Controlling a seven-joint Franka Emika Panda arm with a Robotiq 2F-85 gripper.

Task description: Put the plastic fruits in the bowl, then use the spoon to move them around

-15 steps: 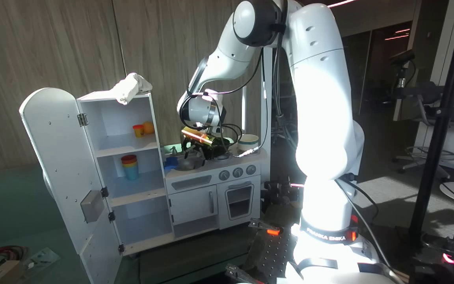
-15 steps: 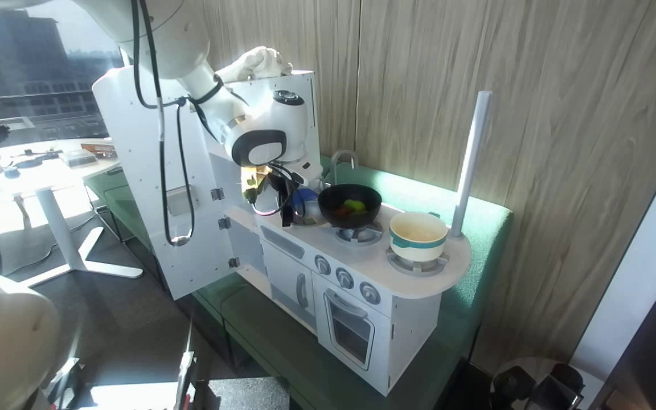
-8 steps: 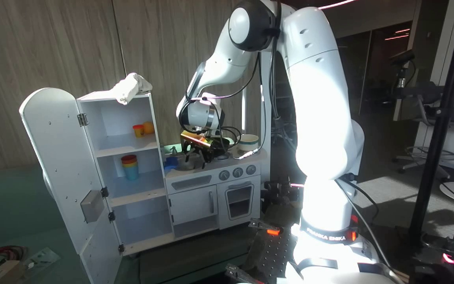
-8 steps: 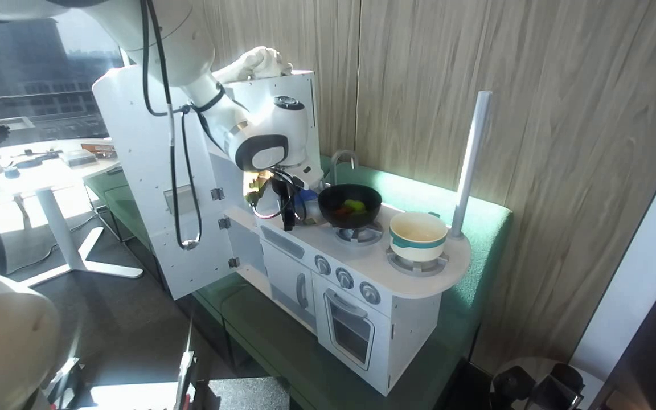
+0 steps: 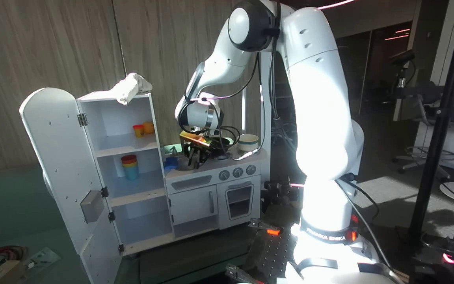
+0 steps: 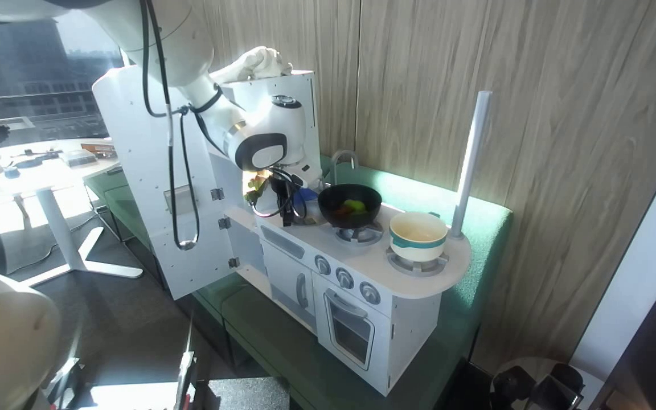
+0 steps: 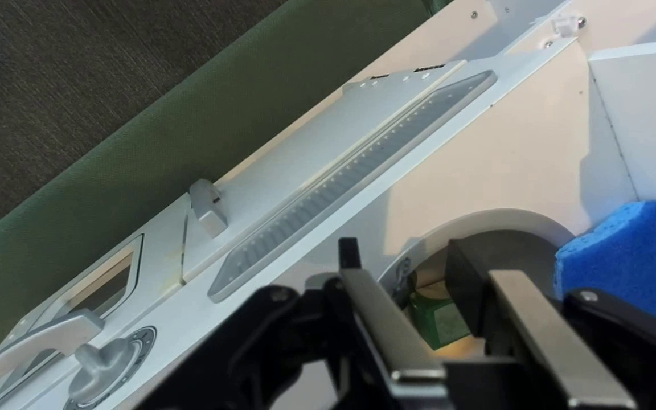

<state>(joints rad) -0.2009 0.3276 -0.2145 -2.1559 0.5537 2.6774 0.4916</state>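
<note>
White counter (image 6: 365,259): gripper (image 7: 408,265) spread partway over sink (image 7: 490,220), nothing visibly held. 1 orange piece (image 7: 462,346), likely target, lies in sink, seen through gripper gap; bowl (image 6: 351,192) with fruits (image 6: 354,205) sits beside sink, on burner (image 6: 357,234).

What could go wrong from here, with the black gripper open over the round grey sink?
The small green item and orange piece in the round grey sink are partly hidden behind the black gripper, so its grasp might miss.

The blue block-shaped sponge appears close to one finger in the wrist view; lowering might snag it.

The round black bowl of yellow-green and reddish pieces sits on a grey burner near the gripper; a sideways swing could bump it.
</note>
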